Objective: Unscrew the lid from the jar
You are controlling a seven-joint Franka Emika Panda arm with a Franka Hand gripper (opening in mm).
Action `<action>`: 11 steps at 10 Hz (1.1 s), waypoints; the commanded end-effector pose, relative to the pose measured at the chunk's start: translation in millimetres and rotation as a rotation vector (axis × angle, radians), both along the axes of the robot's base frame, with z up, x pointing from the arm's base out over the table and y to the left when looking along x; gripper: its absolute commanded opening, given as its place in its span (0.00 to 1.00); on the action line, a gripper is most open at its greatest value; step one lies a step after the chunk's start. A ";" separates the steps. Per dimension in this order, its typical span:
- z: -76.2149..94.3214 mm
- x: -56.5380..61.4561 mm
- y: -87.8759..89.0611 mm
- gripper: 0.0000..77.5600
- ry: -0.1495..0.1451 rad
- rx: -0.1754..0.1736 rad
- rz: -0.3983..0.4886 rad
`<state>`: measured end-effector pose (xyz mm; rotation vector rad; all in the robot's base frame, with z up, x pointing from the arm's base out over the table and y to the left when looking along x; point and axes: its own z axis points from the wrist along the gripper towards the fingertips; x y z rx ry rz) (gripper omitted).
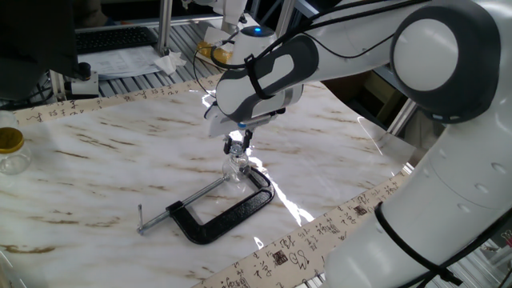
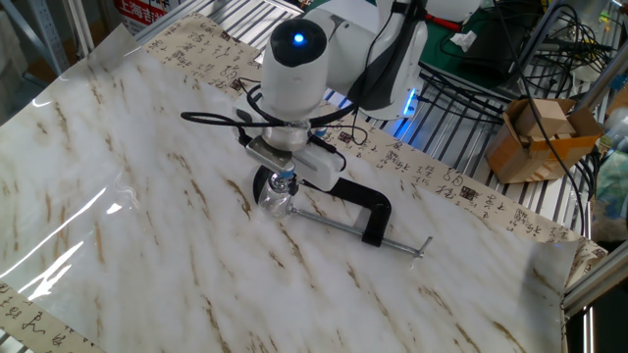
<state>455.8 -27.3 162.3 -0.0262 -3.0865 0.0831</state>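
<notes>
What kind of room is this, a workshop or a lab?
Likely a robotics lab. A white robot arm works over a marble-patterned table, with aluminium framing beside it, plus a computer keyboard and loose cables.

Bright, even light; white glare streaks on the marble table.

Marble-patterned table, metal racks behind, a cardboard box aside
</notes>
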 end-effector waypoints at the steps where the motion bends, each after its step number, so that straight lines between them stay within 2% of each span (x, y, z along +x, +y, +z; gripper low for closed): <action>1: 15.8 31.5 -6.1 0.01 -0.040 0.019 -0.006; 3: 14.7 49.7 -8.4 0.01 -0.051 0.021 0.005; 5: 9.8 59.4 -7.8 0.01 -0.059 0.024 0.005; 9: 1.1 75.6 -8.1 0.01 -0.066 0.026 0.005; 11: -2.5 76.9 -7.0 0.01 -0.073 0.017 -0.013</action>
